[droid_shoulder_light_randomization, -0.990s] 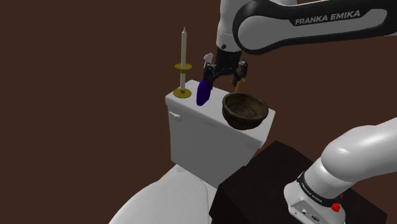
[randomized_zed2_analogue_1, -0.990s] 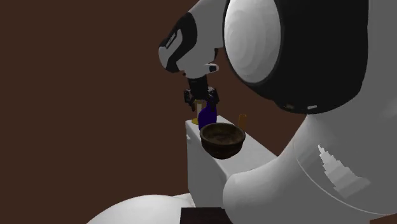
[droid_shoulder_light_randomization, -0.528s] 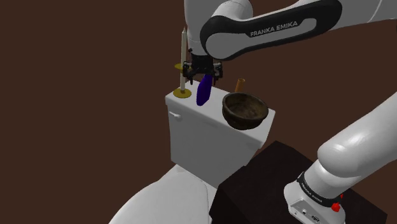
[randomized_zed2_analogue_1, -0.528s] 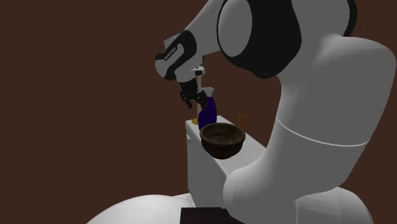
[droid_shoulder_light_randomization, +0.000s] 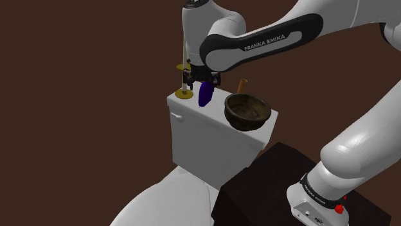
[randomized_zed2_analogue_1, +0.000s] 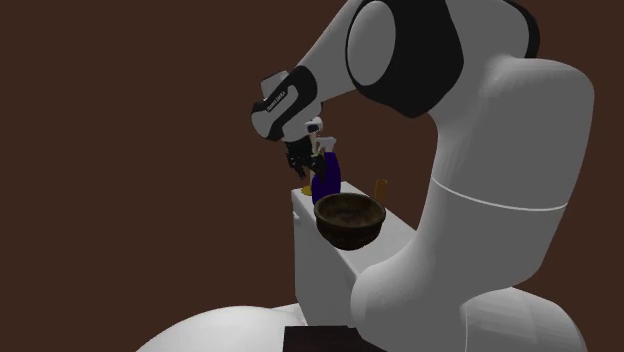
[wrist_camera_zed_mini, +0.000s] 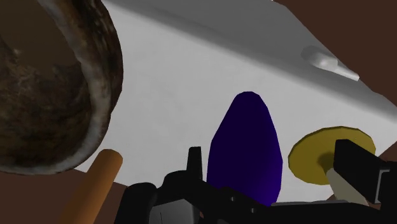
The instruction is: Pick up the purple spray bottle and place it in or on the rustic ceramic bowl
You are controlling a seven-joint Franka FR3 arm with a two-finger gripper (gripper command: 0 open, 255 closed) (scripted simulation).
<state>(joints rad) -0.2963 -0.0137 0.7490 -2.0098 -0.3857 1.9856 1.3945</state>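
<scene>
the gripper (droid_shoulder_light_randomization: 202, 81) hangs straight over the top of the purple spray bottle (wrist_camera_zed_mini: 245, 149), pointing down at it. its fingers (wrist_camera_zed_mini: 356, 168) stand apart, one on either side of the bottle's upper end. i cannot make out either of them touching it. the bottle's pale spray head sits close to the hand. the bottle itself stands directly below the gripper on the white toilet tank lid (wrist_camera_zed_mini: 210, 76).

just to one side of the gripper, the round yellow foot of a candlestick (wrist_camera_zed_mini: 331, 153) rests on the lid. it is near the bottle but apart from it, and one finger crosses in front of it in the wrist view. in the shoulder view its pale stem rises beside the hand.

on the gripper's other side, a little farther off, is an orange-brown stick (wrist_camera_zed_mini: 95, 188). it leans slightly, and i cannot tell what its lower end stands on. past it sits the rough brown bowl (wrist_camera_zed_mini: 44, 89), with a worn, mottled inside. it is at the end of the lid opposite the candlestick, well apart from the bottle.

farther out, beyond the candlestick, a small pale flush handle (wrist_camera_zed_mini: 327, 62) sticks out from the tank's face. below the tank curves the white toilet seat (droid_shoulder_light_randomization: 160, 199). the dark box stand (droid_shoulder_light_randomization: 270, 186) sits beside it, under the arm's base. a plain brown wall (droid_shoulder_light_randomization: 77, 77) lies behind it all.
</scene>
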